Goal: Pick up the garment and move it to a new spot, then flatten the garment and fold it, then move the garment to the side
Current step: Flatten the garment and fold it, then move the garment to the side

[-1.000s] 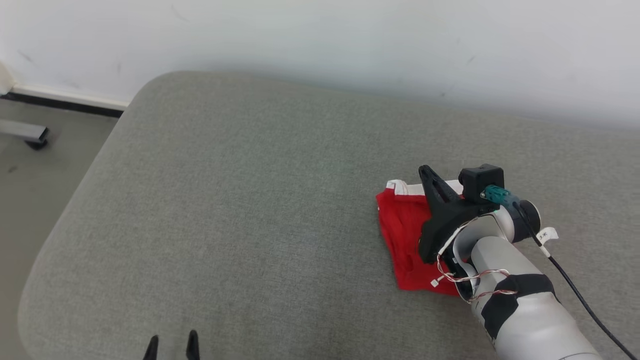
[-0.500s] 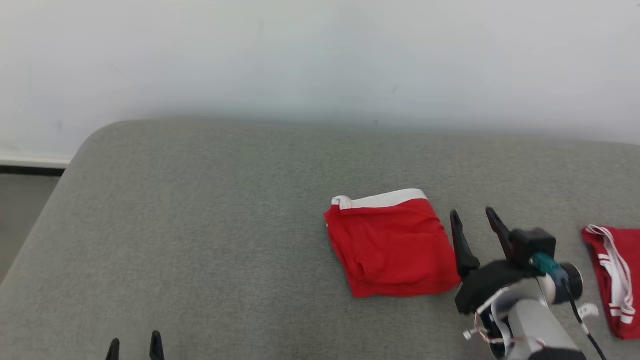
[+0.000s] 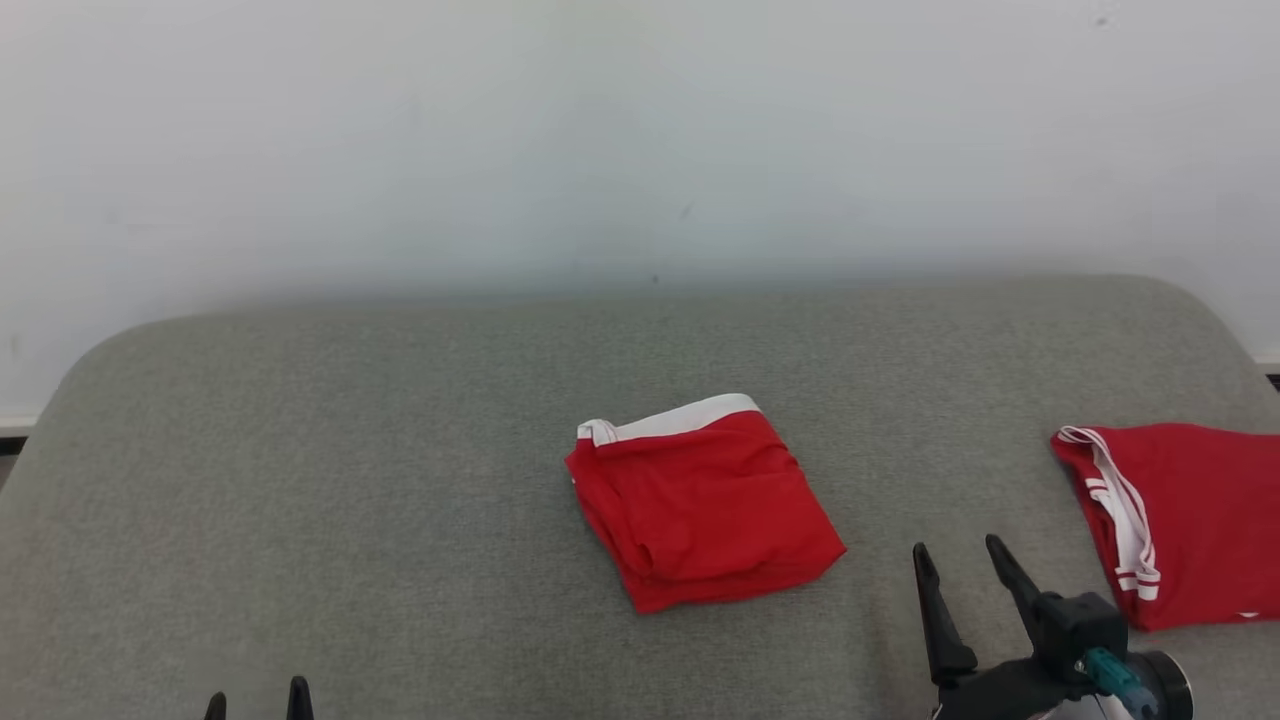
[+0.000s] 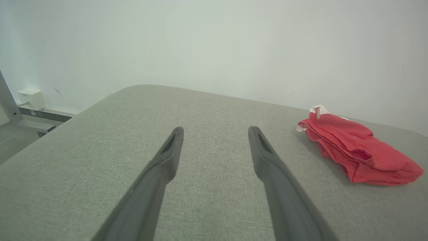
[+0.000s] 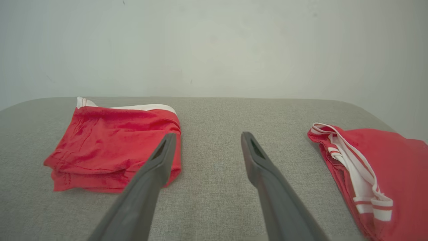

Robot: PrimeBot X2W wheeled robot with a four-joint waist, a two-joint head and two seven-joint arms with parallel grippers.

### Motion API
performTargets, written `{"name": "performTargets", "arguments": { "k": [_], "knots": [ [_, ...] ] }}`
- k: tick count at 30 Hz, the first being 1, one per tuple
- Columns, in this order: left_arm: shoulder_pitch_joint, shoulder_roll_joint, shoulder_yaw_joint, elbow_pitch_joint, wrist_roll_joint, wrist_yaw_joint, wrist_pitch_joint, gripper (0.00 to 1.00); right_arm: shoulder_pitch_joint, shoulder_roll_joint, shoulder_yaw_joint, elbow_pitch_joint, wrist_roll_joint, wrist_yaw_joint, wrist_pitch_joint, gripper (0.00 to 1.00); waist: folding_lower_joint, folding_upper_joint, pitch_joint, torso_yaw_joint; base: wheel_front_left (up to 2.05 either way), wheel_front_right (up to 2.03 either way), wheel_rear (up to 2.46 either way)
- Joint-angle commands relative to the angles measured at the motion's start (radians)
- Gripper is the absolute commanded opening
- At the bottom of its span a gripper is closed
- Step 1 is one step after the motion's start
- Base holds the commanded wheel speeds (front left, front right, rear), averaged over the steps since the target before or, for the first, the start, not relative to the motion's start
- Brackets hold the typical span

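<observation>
A folded red garment (image 3: 700, 505) with a white waistband lies flat in the middle of the grey cushion (image 3: 400, 450); it also appears at the left of the right wrist view (image 5: 113, 147) and at the right of the left wrist view (image 4: 354, 147). My right gripper (image 3: 958, 560) stands open at the lower right, a short way right of the garment, with nothing between its fingers (image 5: 205, 137). My left gripper (image 3: 255, 695) peeks in at the bottom left, open and empty (image 4: 215, 132), far from the garment.
A second red garment (image 3: 1170, 520) with white stripes lies at the right edge of the cushion, also in the right wrist view (image 5: 371, 170). A white wall (image 3: 640, 140) rises behind the cushion. A metal frame (image 4: 20, 113) stands at the far left of the left wrist view.
My right gripper has let go of the folded garment, opened and drawn back toward me. The head camera has turned right, bringing the second red garment into view.
</observation>
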Motion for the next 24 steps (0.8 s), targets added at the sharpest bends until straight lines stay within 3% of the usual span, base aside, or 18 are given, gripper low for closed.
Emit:
{"name": "performTargets", "arguments": {
  "k": [1, 10, 24],
  "knots": [
    [0.001, -0.002, 0.003, 0.016, 0.007, -0.006, -0.003, 1.0, 0.025, 0.001, 0.009, -0.021, 0.012, -0.003, 0.012, 1.0, 0.0001, 0.0, -0.013, -0.026, 0.0, 0.0, 0.0],
    [-0.013, 0.002, 0.015, 0.089, 0.011, -0.014, -0.003, 1.0, 0.093, 0.001, 0.085, -0.087, 0.05, -0.003, 0.06, 1.0, 0.0001, 0.0, -0.014, -0.059, 0.0, 0.0, 0.0],
    [-0.036, 0.012, 0.01, 0.129, -0.007, -0.016, -0.003, 1.0, 0.112, 0.002, 0.103, -0.112, 0.069, -0.003, 0.081, 1.0, 0.0001, 0.0, -0.006, -0.078, 0.0, 0.0, 0.0]
  ]
}}
